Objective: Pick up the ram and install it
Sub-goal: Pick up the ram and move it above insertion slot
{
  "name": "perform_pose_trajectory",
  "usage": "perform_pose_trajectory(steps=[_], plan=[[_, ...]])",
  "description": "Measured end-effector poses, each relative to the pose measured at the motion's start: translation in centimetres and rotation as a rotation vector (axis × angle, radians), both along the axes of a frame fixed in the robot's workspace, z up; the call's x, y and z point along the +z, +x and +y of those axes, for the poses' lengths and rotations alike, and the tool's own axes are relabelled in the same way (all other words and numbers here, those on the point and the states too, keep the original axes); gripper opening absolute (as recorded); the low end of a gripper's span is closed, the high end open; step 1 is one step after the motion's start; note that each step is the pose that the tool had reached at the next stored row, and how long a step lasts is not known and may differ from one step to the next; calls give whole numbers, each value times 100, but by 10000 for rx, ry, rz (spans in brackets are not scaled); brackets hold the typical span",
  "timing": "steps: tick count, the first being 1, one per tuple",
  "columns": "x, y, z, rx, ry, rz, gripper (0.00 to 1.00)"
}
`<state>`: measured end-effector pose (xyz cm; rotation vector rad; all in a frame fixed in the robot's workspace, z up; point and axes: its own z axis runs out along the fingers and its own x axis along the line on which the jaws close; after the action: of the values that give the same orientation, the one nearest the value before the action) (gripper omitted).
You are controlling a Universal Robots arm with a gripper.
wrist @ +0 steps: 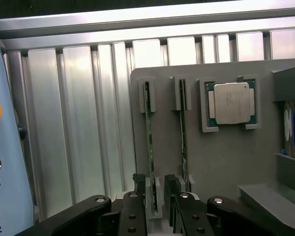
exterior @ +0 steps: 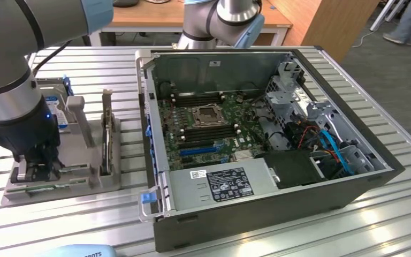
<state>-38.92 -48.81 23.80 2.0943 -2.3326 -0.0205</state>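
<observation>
Gripper (wrist: 155,191) is low over the grey tray (exterior: 84,187), which sits on the slatted aluminium table (exterior: 70,225) to the exterior view's left of the open PC case (exterior: 263,214).

Ram (wrist: 148,142): green stick standing on edge in a slot of the tray, its near end running between the 2 black fingers (wrist: 136,209). The fingers sit narrowly apart, 1 on each side of the stick. 1 finger looks close against it; a slim gap with grey slot material shows on the other side. No firm clamp is seen, and the stick is seated in its slot.

A 2nd stick (wrist: 183,137) stands on edge in the neighbouring slot, just beside and parallel to the ram, outside the fingers.

The processor (wrist: 231,103) lies flat in its own square recess on the same tray, silver lid up; no markings are readable.

The card (exterior: 107,134) stands upright in the tray, between the gripper and the case.

Writing: "UNIVERSAL" runs along the pale blue arm cover (wrist: 1,206) in the wrist view; "BOTS" shows on a blue cover (exterior: 84,251) at the exterior view's lower edge. A black-and-white label (exterior: 223,184) is on the metal box inside the case; its text cannot be read.
</observation>
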Motion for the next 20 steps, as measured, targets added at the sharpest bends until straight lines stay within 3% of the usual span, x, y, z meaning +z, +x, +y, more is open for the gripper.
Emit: perform_pose_trajectory(steps=[7,20], plan=[[-71,0,-7,1,0,0,29],[-115,3,-10,242,-2,10,29]])
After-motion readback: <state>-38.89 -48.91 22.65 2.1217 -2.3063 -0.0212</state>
